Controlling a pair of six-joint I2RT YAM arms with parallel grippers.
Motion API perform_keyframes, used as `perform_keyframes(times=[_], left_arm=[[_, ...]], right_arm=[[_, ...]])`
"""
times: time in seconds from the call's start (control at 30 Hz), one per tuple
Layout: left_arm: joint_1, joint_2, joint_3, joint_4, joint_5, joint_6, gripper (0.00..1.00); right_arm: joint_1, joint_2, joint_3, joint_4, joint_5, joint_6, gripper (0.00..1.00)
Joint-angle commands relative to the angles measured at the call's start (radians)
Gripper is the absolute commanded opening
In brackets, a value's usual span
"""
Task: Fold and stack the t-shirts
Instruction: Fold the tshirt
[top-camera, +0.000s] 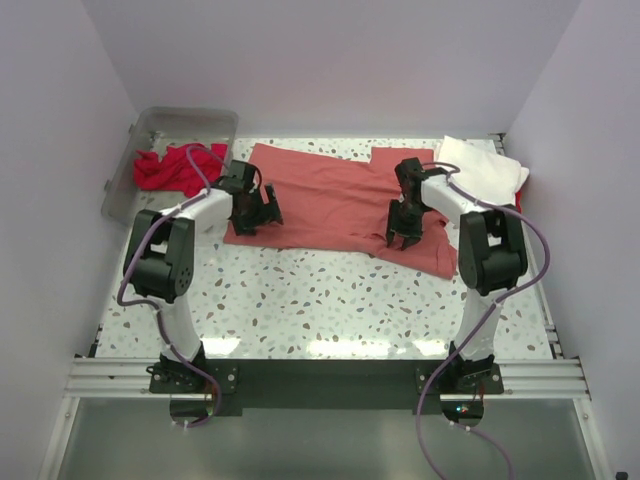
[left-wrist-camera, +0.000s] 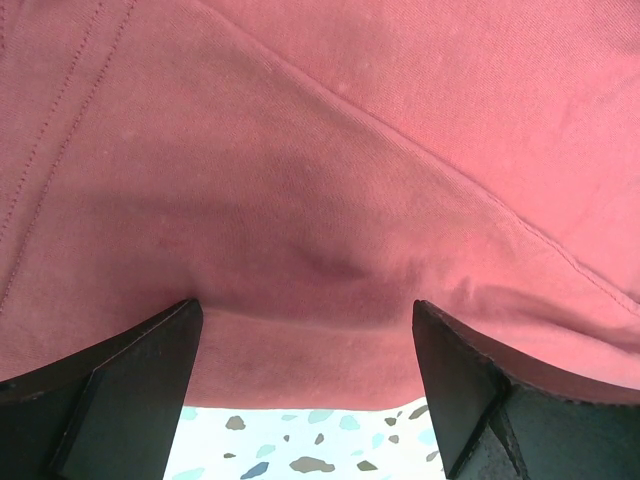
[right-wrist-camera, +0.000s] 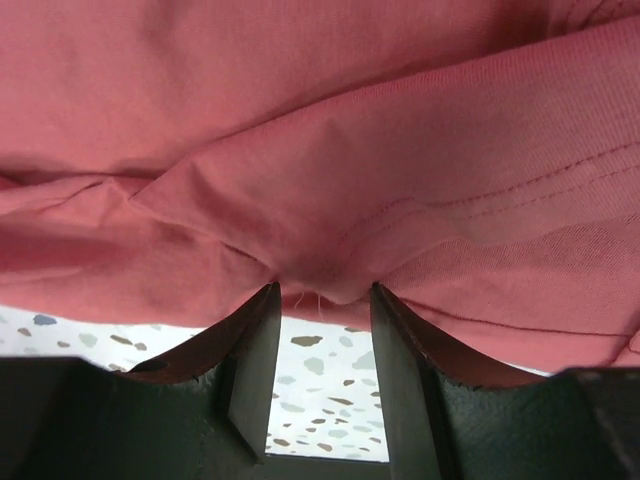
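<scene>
The large faded coral-red t-shirt (top-camera: 320, 195) lies spread across the middle of the table. My left gripper (top-camera: 262, 215) is at its near left edge. In the left wrist view its jaws stand wide open (left-wrist-camera: 305, 335) over the shirt's hem (left-wrist-camera: 320, 230), holding nothing. My right gripper (top-camera: 403, 235) is at the shirt's near right edge. In the right wrist view its narrowed jaws (right-wrist-camera: 322, 300) are closing on a bunched fold of the hem (right-wrist-camera: 320, 275). A white t-shirt (top-camera: 482, 165) lies at the back right. A red t-shirt (top-camera: 168, 168) lies in the bin.
A clear plastic bin (top-camera: 180, 125) stands tipped at the back left corner. The speckled tabletop (top-camera: 330, 300) stretches between the shirt and the arm bases. Walls close in the table on the left, back and right.
</scene>
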Motion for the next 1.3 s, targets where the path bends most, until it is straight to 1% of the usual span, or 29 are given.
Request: perform_keyframes(times=[0.0, 0.1, 0.2, 0.23, 0.3, 0.33, 0.43, 0.57, 0.73, 0.87, 0.9, 0.97, 1.0, 1.03, 1.07, 1.1, 1.17, 1.2, 1.27], left_arm=[[-0.001, -0.04, -0.034, 0.027, -0.007, 0.001, 0.91], [0.0, -0.044, -0.047, 0.025, -0.018, 0.007, 0.92], [0.0, -0.041, -0.064, 0.027, -0.027, 0.012, 0.92], [-0.001, -0.038, -0.067, 0.027, -0.029, 0.015, 0.92], [0.0, -0.04, -0.081, 0.028, -0.038, 0.018, 0.92], [0.0, -0.041, -0.086, 0.03, -0.043, 0.024, 0.92], [0.0, -0.044, -0.1, 0.03, -0.058, 0.036, 0.92], [0.0, -0.052, -0.118, 0.033, -0.075, 0.052, 0.92], [0.0, -0.063, -0.149, 0.033, -0.09, 0.063, 0.92], [0.0, -0.086, -0.158, 0.025, -0.098, 0.073, 0.92], [0.0, -0.089, -0.158, 0.019, -0.124, 0.075, 0.93], [0.0, -0.098, -0.158, 0.016, -0.132, 0.078, 0.93], [0.0, -0.099, -0.158, 0.013, -0.133, 0.078, 0.93], [0.0, -0.101, -0.158, 0.011, -0.135, 0.078, 0.94], [0.0, -0.104, -0.158, 0.01, -0.139, 0.078, 0.94], [0.0, -0.107, -0.157, 0.005, -0.142, 0.075, 0.94], [0.0, -0.116, -0.149, 0.002, -0.147, 0.076, 0.94], [0.0, -0.119, -0.146, -0.002, -0.155, 0.075, 0.94], [0.0, -0.13, -0.132, -0.005, -0.158, 0.072, 0.95]], right_arm=[[0.003, 0.011, -0.002, 0.045, 0.031, -0.014, 0.44], [0.003, 0.012, -0.007, 0.058, 0.043, -0.019, 0.4], [0.004, 0.019, -0.007, 0.067, 0.051, -0.028, 0.32], [0.004, 0.022, -0.005, 0.068, 0.052, -0.029, 0.27], [0.003, 0.019, -0.005, 0.07, 0.052, -0.031, 0.21], [0.003, 0.017, -0.005, 0.07, 0.054, -0.031, 0.15], [0.003, 0.008, 0.013, 0.055, 0.057, -0.037, 0.05], [0.003, -0.012, 0.067, -0.004, 0.057, -0.051, 0.0], [0.004, 0.014, 0.199, -0.059, 0.095, -0.068, 0.0], [0.004, 0.1, 0.337, -0.091, 0.1, -0.077, 0.0], [0.003, 0.135, 0.392, -0.09, 0.097, -0.077, 0.0], [0.001, 0.173, 0.447, -0.081, 0.097, -0.072, 0.0], [0.003, 0.19, 0.497, -0.077, 0.097, -0.068, 0.01], [0.001, 0.222, 0.524, -0.076, 0.104, -0.065, 0.07], [0.0, 0.233, 0.547, -0.079, 0.114, -0.054, 0.18], [-0.002, 0.242, 0.588, -0.087, 0.12, -0.052, 0.36], [-0.008, 0.235, 0.61, -0.1, 0.135, -0.049, 0.48], [-0.01, 0.223, 0.601, -0.099, 0.14, -0.049, 0.57], [-0.022, 0.157, 0.564, -0.081, 0.16, -0.048, 0.62]])
